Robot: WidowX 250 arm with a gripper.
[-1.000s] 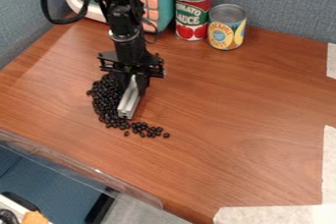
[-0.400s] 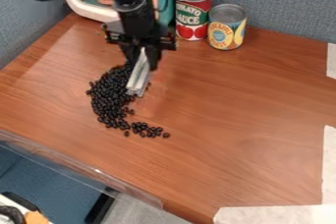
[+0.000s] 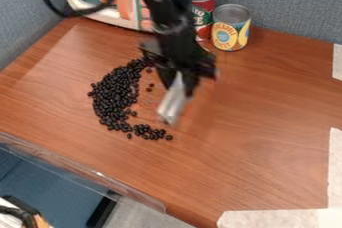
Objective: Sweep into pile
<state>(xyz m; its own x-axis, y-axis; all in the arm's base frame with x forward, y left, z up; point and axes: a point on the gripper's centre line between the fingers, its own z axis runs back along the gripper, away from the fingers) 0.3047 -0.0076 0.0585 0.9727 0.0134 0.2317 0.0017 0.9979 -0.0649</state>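
Dark beans [image 3: 115, 94] lie on the wooden table in a curved heap at left of centre, with a tail of looser ones curving to the lower right and a few strays inside the curve. The gripper [image 3: 179, 84] hangs to the right of the heap, shut on a light grey bar [image 3: 173, 104] that points down and slightly left. The bar's lower end is above the tail's right end, apart from the main heap.
A red can [image 3: 202, 9] and a yellow-labelled can [image 3: 231, 28] stand at the back, behind the arm. A teal and white toy microwave [image 3: 100, 17] is at the back left. Pale tape [image 3: 280, 218] marks the front right, and a clear plastic edge [image 3: 87, 168] runs along the front left.
The gripper has lifted up off the heap and swung right with the bar, uncovering the heap's right side. A few beans have shifted around the curve's inside.
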